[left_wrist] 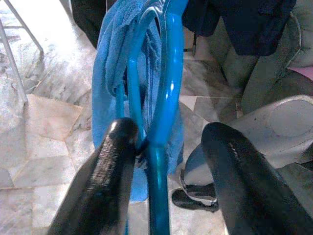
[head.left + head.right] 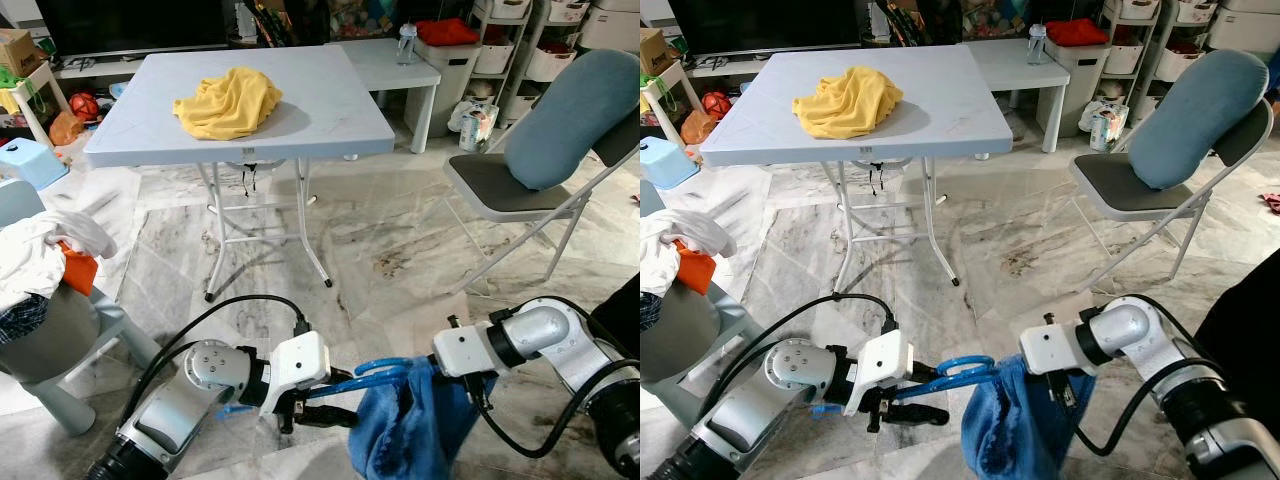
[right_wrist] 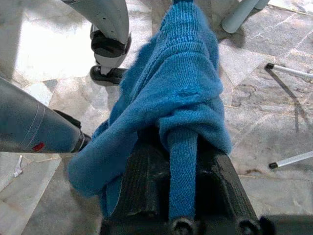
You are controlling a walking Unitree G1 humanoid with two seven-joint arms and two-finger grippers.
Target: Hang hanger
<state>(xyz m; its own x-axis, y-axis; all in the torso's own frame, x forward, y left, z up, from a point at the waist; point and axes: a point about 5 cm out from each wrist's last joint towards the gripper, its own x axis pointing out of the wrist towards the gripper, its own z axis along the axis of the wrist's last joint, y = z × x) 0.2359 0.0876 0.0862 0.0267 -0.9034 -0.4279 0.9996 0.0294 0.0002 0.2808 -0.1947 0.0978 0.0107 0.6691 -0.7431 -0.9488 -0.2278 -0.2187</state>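
Observation:
A blue hanger point(image 2: 385, 367) is held low over the floor between my two arms, one end buried in a blue knitted sweater point(image 2: 410, 430). My left gripper point(image 2: 322, 408) is open around the hanger's other end. In the left wrist view the hanger point(image 1: 165, 73) lies against one black finger point(image 1: 110, 166), and there is a gap to the other finger. My right gripper point(image 3: 182, 147) is shut on a fold of the sweater point(image 3: 181, 73), which droops toward the marble floor. The right gripper's fingers are buried in the cloth.
A grey folding table point(image 2: 330, 110) with a yellow cloth point(image 2: 230, 100) stands ahead. A folding chair point(image 2: 500, 190) with a blue-grey cushion is at the right. A grey bin heaped with clothes point(image 2: 40, 270) is at the left. Open floor lies between them.

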